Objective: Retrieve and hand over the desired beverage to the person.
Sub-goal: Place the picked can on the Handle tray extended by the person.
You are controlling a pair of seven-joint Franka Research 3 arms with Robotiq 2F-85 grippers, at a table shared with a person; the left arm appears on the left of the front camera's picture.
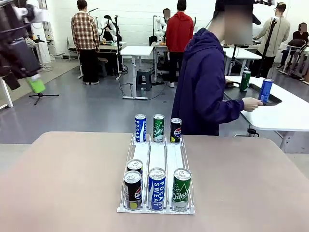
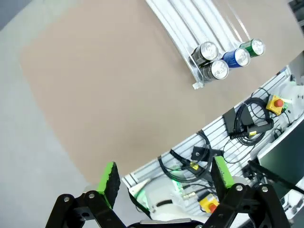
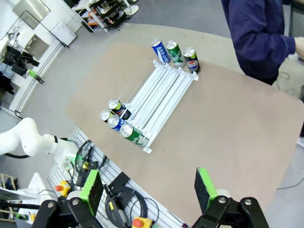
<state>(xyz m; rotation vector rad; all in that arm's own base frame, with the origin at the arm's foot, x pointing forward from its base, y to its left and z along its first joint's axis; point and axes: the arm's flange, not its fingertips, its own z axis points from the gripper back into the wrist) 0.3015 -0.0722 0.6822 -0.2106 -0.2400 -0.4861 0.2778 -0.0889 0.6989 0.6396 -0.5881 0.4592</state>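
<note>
A white lane rack (image 1: 157, 157) lies on the tan table. At its near end stand two black cans (image 1: 133, 188), a blue can (image 1: 157, 188) and a green can (image 1: 181, 188). A blue, a green (image 1: 158, 127) and a black can stand at its far end. Behind the table, the person (image 1: 203, 82) in the purple jacket is turned to the right, with a hand (image 1: 251, 103) on the edge of a dark tray at a side table. My left gripper (image 1: 35, 85) hangs high at the upper left, open (image 2: 166, 175) and empty. My right gripper (image 3: 148, 185) is open high above the table, with nothing in it.
A white side table (image 1: 285, 113) at the right carries a green can (image 1: 245, 80). Cables and a slotted panel (image 2: 223, 128) lie below the table's near edge. Broad bare tabletop (image 1: 63, 183) lies on both sides of the rack. Other people stand far back.
</note>
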